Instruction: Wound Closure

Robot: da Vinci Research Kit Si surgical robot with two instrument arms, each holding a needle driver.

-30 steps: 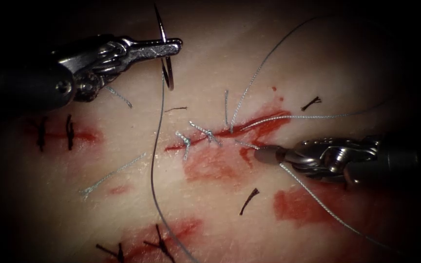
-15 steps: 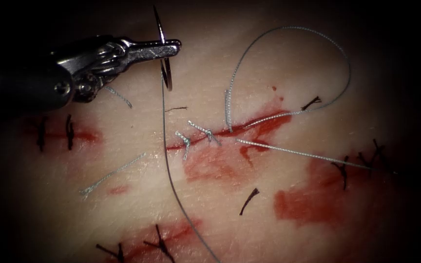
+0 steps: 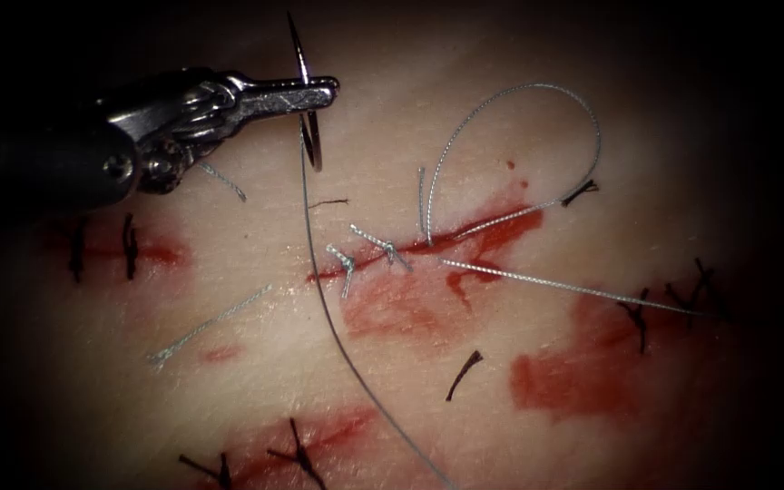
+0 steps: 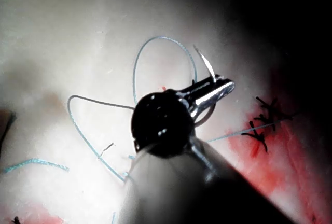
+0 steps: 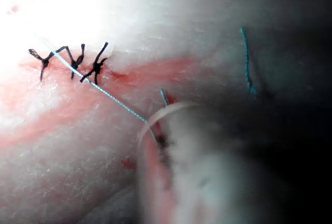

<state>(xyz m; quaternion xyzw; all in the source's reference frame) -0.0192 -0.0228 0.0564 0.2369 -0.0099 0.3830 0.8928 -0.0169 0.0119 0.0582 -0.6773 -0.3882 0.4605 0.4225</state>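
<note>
We see the left claw (image 3: pixel 306 91), upper left of frame, pinching the needle (image 3: pixel 305 100) mid-curve clear of the tissue (image 3: pixel 229 363), thread (image 3: pixel 519 100) looped upper right of the cut (image 3: pixel 428 245); we judge a knot-tying stage, needing regrasped thread.

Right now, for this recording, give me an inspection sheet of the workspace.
Surface: tissue with the cut, partly stitched; red fluid below it.
Job's things: needle clear of the tissue, up and left of the cut; thread trails down from it, and a loop rises from the cut.
Clutter: cut ends of thread; dark older stitches.
Grippers: left tool shut on the needle near mid-curve.
Cables: nothing seen.
Surroundings: dark.
</note>
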